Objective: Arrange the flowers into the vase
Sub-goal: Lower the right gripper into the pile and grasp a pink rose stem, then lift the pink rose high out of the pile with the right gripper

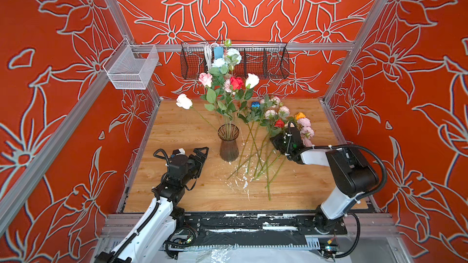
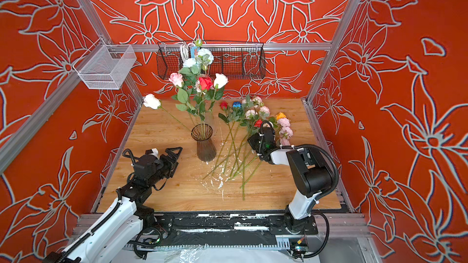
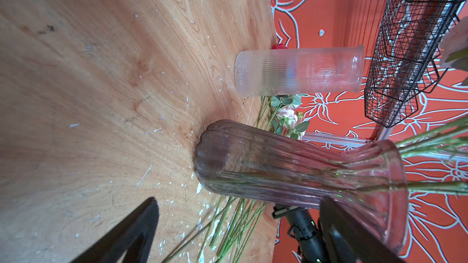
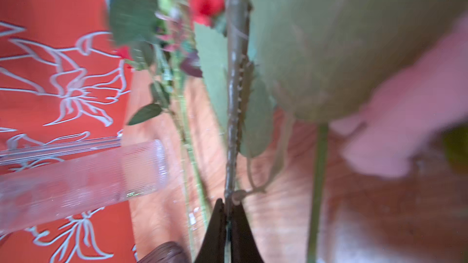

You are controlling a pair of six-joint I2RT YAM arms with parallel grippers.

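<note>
Smoky ribbed glass vase (image 1: 228,145) stands upright at the centre of the wooden table (image 1: 195,190) in both top views. Note that it holds a bunch of flowers (image 1: 229,84) with pink, red, white and pale blue heads. One white rose (image 1: 184,101) leans out toward the upper left.

You see loose flowers (image 1: 263,132) lying flat just right of the vase, stems fanned toward the lower centre of the frame.

Your right gripper (image 4: 228,209) is clenched on a thorny green stem (image 4: 234,112) in that pile; the right wrist view cuts off its head.

Your left gripper (image 1: 201,159) sits lower left of the vase, near it but apart, jaws spread wide, grasping nothing.

Left wrist view: a clear ribbed glass cylinder (image 3: 298,70) stands on the table beyond the vase, apart from it.
</note>
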